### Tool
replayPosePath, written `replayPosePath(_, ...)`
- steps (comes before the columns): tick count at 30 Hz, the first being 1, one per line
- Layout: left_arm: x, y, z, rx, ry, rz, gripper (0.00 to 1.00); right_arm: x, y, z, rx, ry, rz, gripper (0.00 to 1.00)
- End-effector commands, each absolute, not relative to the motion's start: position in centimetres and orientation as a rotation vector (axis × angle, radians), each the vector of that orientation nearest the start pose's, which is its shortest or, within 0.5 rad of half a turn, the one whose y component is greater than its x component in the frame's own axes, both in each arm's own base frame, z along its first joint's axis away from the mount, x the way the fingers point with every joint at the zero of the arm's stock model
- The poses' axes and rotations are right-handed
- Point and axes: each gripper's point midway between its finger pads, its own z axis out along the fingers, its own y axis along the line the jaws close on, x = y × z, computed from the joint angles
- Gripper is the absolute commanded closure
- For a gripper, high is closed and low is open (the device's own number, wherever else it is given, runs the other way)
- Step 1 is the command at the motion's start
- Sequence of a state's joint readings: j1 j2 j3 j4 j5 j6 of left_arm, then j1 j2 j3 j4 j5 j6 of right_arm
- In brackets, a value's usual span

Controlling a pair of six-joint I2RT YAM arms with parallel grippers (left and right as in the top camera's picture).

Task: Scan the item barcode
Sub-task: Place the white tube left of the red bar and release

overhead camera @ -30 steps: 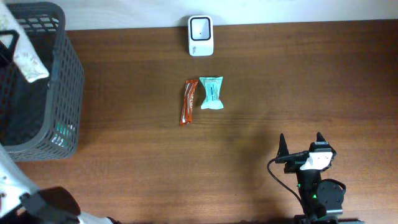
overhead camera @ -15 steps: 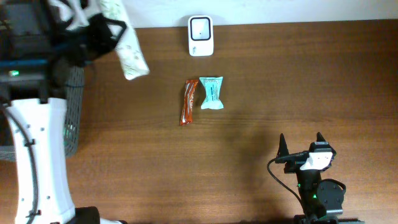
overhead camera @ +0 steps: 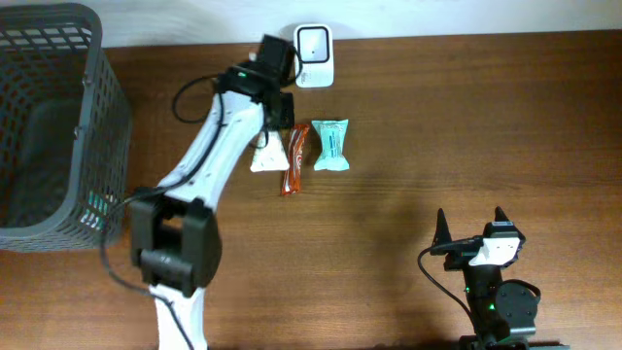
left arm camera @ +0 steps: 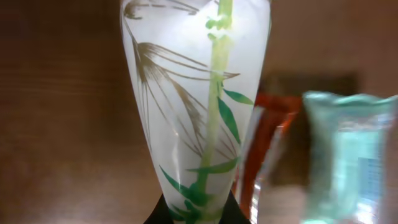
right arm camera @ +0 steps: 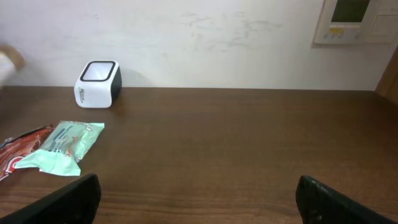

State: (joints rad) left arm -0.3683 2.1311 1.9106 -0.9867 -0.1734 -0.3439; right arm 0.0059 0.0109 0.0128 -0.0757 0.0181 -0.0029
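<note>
White frosted packet (left arm camera: pixel 193 106) printed with a green bamboo stem, green and brown leaves. Orange-red wrapper (overhead camera: pixel 294 160). Mint-green pouch (overhead camera: pixel 329 144). White scanner (overhead camera: pixel 313 55) with a dark window. Dark grey lattice basket (overhead camera: pixel 107 117). Reddish-brown wood-grain table (overhead camera: pixel 466 126).

Grey mesh basket (overhead camera: pixel 109 126) stands at the table's (overhead camera: pixel 486 126) left edge

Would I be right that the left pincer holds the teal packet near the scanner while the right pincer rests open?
Not quite: the left pincer holds the white packet; the teal packet lies on the table, as the left wrist view shows. The rest is right: near the scanner, right pincer open.
</note>
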Motion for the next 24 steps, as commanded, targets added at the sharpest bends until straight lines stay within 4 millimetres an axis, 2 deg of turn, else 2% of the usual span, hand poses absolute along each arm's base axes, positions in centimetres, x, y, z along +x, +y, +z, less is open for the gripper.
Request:
replayPosePath(1, 48.4, -15.0, 7.7, 0.077, 2.781, 0.134, 1.00, 24.6, -0.5, 15.6, 0.024, 1.649, -0.024, 0.01)
replayPosePath(4, 48.6, -16.1, 5.1, 0.096, 2.817, 0.076, 0.95, 24.6, -0.5, 15.6, 0.024, 1.649, -0.024, 0.02)
replayPosePath(6, 48.8, -17.0, 4.5, 0.103, 2.821, 0.014, 0.91, 24.6, -0.5, 15.6, 0.024, 1.649, -0.024, 0.02)
replayPosePath(8, 49.6, -17.3, 5.1, 0.099, 2.784, -0.009, 0.63, 24.6, -0.5, 15.6, 0.024, 1.649, -0.024, 0.01)
replayPosePath(10, 50.5, -17.4, 6.7, 0.088, 2.752, -0.024, 0.21, 24.6, -0.5, 15.6, 0.024, 1.649, -0.024, 0.02)
replayPosePath(11, 51.0, -17.3, 8.1, 0.079, 2.731, -0.032, 0.21, 24.6, -0.5, 15.6, 0.024, 1.649, -0.024, 0.01)
replayPosePath(13, 53.0, -16.3, 15.3, 0.027, 2.613, -0.074, 0.21, 24.6, -0.5, 15.6, 0.024, 1.649, -0.024, 0.01)
replayPosePath(15, 54.0, -14.3, 22.8, -0.034, 2.479, -0.110, 0.21, 24.6, -0.5, 15.6, 0.024, 1.649, -0.024, 0.02)
replayPosePath(16, 54.2, -12.1, 28.8, -0.087, 2.361, -0.126, 0.21, 24.6, -0.5, 15.6, 0.024, 1.649, -0.024, 0.01)
replayPosePath(18, 53.5, -7.4, 37.6, -0.187, 2.162, -0.116, 0.22, 24.6, -0.5, 15.6, 0.024, 1.649, -0.024, 0.01)
replayPosePath(19, 52.8, -4.8, 40.9, -0.241, 2.077, -0.090, 0.21, 24.6, -0.5, 15.6, 0.024, 1.649, -0.024, 0.01)
replayPosePath(20, 51.6, -1.3, 44.4, -0.314, 1.981, -0.047, 0.14, 24.6, -0.5, 15.6, 0.024, 1.649, -0.024, 0.02)
replayPosePath(22, 49.7, 3.7, 47.9, -0.402, 1.881, 0.000, 0.11, 24.6, -0.5, 15.6, 0.024, 1.649, -0.024, 0.01)
replayPosePath(23, 48.8, 6.4, 48.7, -0.454, 1.855, 0.036, 0.10, 24.6, -0.5, 15.6, 0.024, 1.649, -0.024, 0.02)
replayPosePath(24, 47.8, 10.3, 48.8, -0.529, 1.838, 0.099, 0.10, 24.6, -0.5, 15.6, 0.024, 1.649, -0.024, 0.01)
